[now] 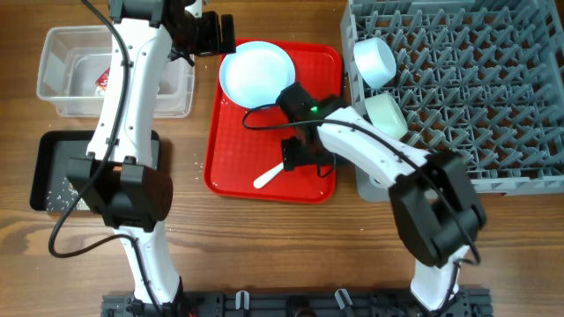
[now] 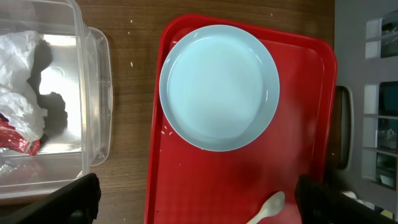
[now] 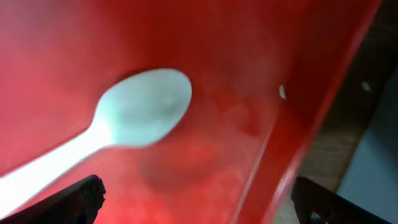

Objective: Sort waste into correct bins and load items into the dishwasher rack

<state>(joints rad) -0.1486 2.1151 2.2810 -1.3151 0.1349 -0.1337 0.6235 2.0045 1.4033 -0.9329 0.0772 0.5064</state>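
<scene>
The pale blue plate [image 1: 256,73] lies at the back of the red tray [image 1: 231,172]; it also shows in the left wrist view [image 2: 219,87]. The white spoon [image 1: 268,176] lies on the tray's front part, seen close in the right wrist view [image 3: 127,118]. My right gripper [image 1: 300,154] is open, low over the tray just right of the spoon. My left gripper [image 1: 214,35] is open and empty, hovering at the tray's back left edge. The clear tub [image 1: 62,97] holds white tissue [image 2: 18,102] and red-and-white wrapper [image 2: 15,140]. The pale blue bowl [image 1: 374,62] and pale green bowl [image 1: 385,114] sit in the grey rack [image 1: 476,88].
The black tray [image 1: 48,172] at the front left holds white rice grains [image 1: 62,195]. A few stray grains lie on the wood [image 2: 132,62] and on the red tray [image 2: 166,129]. The rack's left edge stands right beside the red tray.
</scene>
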